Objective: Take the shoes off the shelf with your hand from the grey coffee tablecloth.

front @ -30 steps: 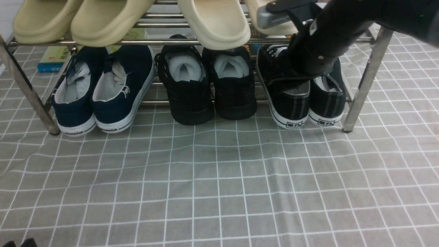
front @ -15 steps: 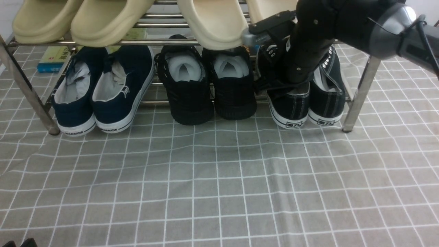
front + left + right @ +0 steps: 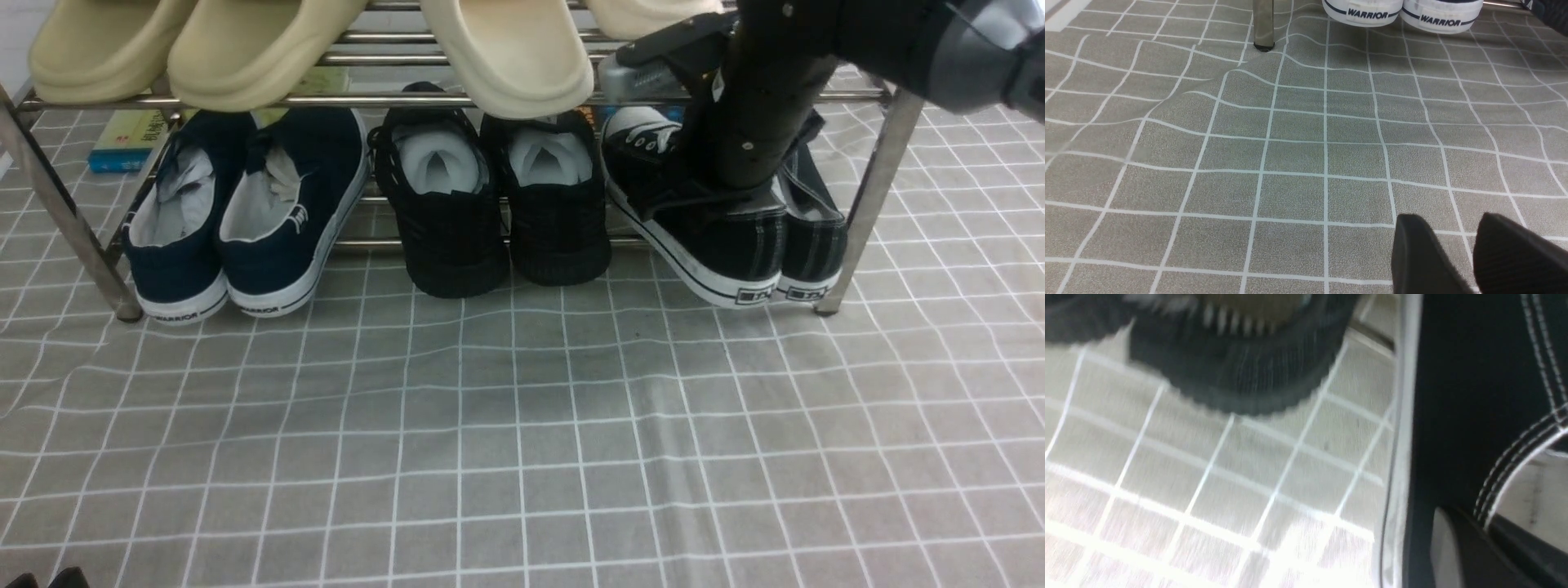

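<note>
The shoes [image 3: 731,237], black canvas sneakers with white-edged soles, sit at the right end of the shelf's [image 3: 873,188] lower tier. Their heels stick out over the grey coffee tablecloth [image 3: 522,425], close to the right leg, and the left one is angled. My right gripper [image 3: 747,175] is hidden behind its own black arm and reaches down into them. In the right wrist view one finger [image 3: 1453,547] lies inside the shoe collar [image 3: 1474,375], shut on it. My left gripper [image 3: 1453,245] hovers low over the cloth, empty, with a gap between its fingers.
Navy white-soled sneakers [image 3: 245,220] and all-black mesh sneakers [image 3: 498,204] stand on the same tier, left of the shoes. Beige slippers [image 3: 245,49] lie on the upper tier, just above my right arm. A book [image 3: 126,139] lies behind. The shelf's left leg [image 3: 1263,24] stands ahead of my left gripper.
My right arm has turned a little and pulled the black canvas sneakers to the right, so their heels now sit closer to the right shelf leg. The left gripper has not moved.
</note>
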Available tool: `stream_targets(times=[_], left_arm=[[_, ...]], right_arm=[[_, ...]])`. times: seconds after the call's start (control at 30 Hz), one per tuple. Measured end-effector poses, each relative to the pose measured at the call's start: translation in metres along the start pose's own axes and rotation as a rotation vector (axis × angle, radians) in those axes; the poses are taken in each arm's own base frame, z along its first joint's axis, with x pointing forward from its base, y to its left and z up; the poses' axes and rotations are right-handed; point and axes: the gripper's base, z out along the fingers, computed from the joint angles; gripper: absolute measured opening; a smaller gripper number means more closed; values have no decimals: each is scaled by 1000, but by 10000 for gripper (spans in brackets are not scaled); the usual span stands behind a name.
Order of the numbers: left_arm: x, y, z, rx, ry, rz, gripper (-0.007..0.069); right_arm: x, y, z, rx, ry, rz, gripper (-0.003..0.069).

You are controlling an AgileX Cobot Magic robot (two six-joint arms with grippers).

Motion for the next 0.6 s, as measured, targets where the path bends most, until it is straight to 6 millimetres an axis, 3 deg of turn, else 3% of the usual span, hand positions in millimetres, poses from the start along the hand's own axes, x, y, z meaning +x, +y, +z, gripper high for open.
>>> stream_targets(times=[0.43, 0.6], left_arm=[[0, 0, 0, 0, 0, 0, 239], [0, 0, 0, 0, 0, 0, 239]], right_arm=[[12, 4, -55, -73, -13, 28, 3], [23, 11, -85, -89, -62, 21, 3]])
